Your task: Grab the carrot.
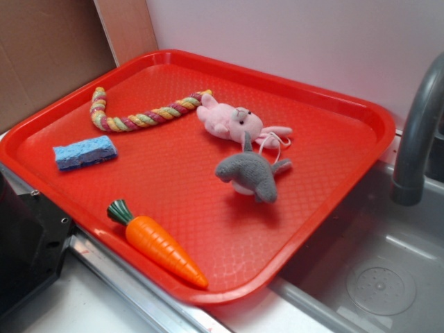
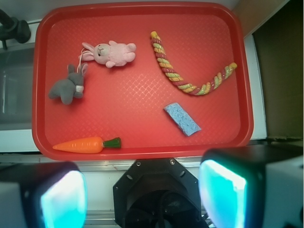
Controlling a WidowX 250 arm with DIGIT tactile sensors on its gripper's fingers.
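Currently the gripper (image 2: pixel 142 199) hangs high above the near rim of the red plastic tray (image 2: pixel 142 14), its two glowing pads spread wide apart with nothing between them; nothing is grasped.

Seen from the wrist, left to right:
- Grey plush shark (image 2: pixel 68 87), far ahead and left of the gripper, touching the pink plush rabbit (image 2: pixel 110 52) beside it by a thin string.
- Glossy orange plastic toy carrot (image 2: pixel 80 145), ahead and slightly left of the gripper, lying flat along the tray's near rim, tip left, green stem cap right. It is the closest item to the gripper.
- Multicoloured braided rope (image 2: pixel 185 78), far ahead and right, curved.
- Blue rectangular sponge (image 2: pixel 182 119), ahead and slightly right, well apart from the carrot.

Risks, as judged:
- The carrot sits just beside the raised rim; a descending pad could strike the rim and stop short.
- The tapered, glossy body may squirt out lengthwise if pinched near the tip. Closing across the thicker section looks safer.
- The carrot could roll on the textured tray if nudged by one pad first.
- The gripper starts offset to the right; a straight drop would miss entirely.
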